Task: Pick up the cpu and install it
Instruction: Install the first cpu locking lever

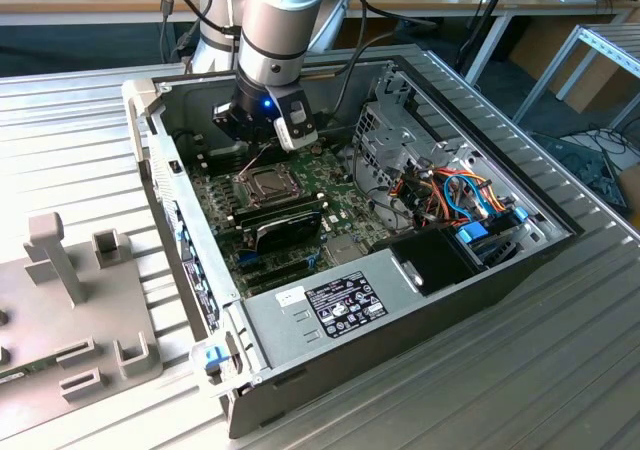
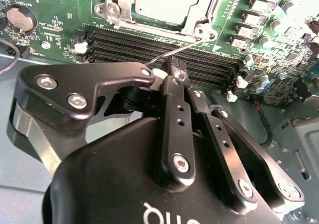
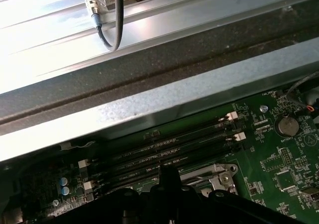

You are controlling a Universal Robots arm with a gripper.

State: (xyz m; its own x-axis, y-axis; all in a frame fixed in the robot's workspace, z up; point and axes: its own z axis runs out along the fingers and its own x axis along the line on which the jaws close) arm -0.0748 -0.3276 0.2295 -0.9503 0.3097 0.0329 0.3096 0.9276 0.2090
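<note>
The cpu (image 2: 164, 2) lies flat in its socket on the green motherboard (image 2: 55, 15), its silver-grey top showing inside the hinged metal frame (image 2: 112, 12). In the exterior view the cpu (image 1: 262, 182) sits just below my gripper (image 1: 262, 140), deep in the open computer case. A thin wire socket lever (image 2: 174, 51) runs from the frame's corner to my gripper (image 2: 175, 74). The two black fingers (image 2: 172, 114) meet at their tips, shut on nothing. In the first wrist view the gripper (image 3: 167, 173) hangs over the memory slots beside the frame's corner (image 3: 222, 173).
Black memory slots (image 2: 149, 42) run between socket and gripper. The case wall (image 3: 149, 99) rises close behind. A drive cage (image 1: 390, 130), bundled cables (image 1: 455, 195) and a power supply (image 1: 330, 305) crowd the case. A grey fixture (image 1: 80, 300) stands at the exterior view's left.
</note>
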